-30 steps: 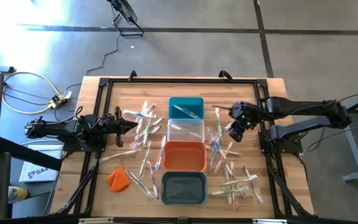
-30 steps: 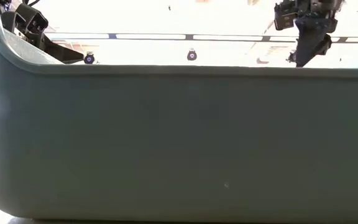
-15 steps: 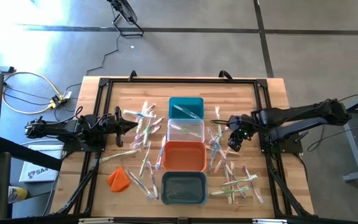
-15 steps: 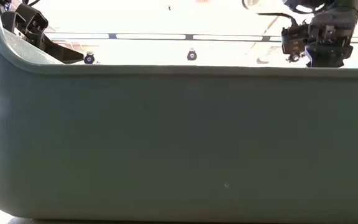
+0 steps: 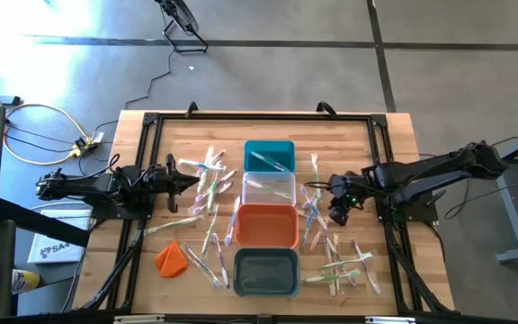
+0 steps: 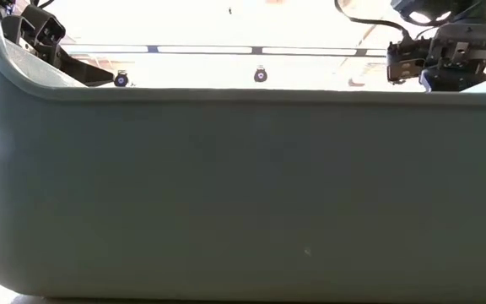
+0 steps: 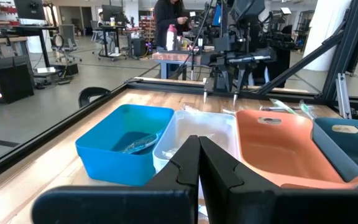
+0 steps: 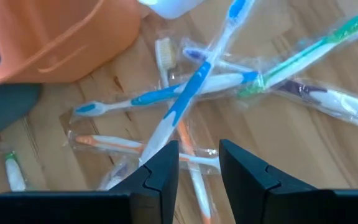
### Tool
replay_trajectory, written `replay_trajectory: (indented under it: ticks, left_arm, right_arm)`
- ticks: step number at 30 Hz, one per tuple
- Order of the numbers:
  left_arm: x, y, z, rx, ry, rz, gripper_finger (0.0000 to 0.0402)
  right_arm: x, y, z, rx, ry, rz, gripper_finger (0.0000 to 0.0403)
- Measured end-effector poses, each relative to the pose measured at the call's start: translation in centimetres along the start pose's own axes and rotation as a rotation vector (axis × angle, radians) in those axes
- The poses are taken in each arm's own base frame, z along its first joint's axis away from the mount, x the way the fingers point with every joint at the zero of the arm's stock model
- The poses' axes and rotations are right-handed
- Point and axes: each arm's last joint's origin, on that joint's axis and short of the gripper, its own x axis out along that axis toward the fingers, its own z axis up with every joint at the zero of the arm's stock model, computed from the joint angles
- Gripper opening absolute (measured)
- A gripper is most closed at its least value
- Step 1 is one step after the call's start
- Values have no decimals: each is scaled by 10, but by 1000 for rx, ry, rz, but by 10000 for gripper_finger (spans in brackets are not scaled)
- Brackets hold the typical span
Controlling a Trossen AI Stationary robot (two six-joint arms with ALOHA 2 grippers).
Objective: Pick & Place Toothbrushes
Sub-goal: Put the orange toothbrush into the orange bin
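Wrapped toothbrushes lie flat on the wooden table in two scatters, one left [image 5: 207, 193] and one right [image 5: 331, 252] of the row of bins. My right gripper [image 5: 335, 205] hangs over the right scatter, slanting down and open. In the right wrist view [image 8: 199, 163] an orange-handled toothbrush [image 8: 135, 144] lies below the gap, and a blue-and-white toothbrush [image 8: 188, 93] runs up to one fingertip; I see no touch. My left gripper [image 5: 192, 180] waits shut and level at the table's left, also seen in its wrist view [image 7: 199, 163]. In the low view the bin rim hides the right fingertips.
Four bins stand in a row down the table's middle: teal [image 5: 269, 155] with a toothbrush in it, clear [image 5: 269, 189], orange [image 5: 266, 225] and grey [image 5: 266, 272]. The grey bin's wall [image 6: 243, 194] fills the low view. An orange cloth lump [image 5: 171, 258] lies near left.
My right gripper has come down and moved toward the table's near edge, over the toothbrushes to the right of the bins; in the low view it has sunk behind the grey bin's rim. Its fingers have kept the same gap.
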Motion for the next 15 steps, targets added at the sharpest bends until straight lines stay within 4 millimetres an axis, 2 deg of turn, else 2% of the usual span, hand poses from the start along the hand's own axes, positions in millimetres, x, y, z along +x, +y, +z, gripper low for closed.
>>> replay_trajectory:
  ticks: [15]
  left_arm:
    - [0, 0, 0, 0, 0, 0, 1]
  right_arm:
    - [0, 5, -4, -52, -41, -49, 107]
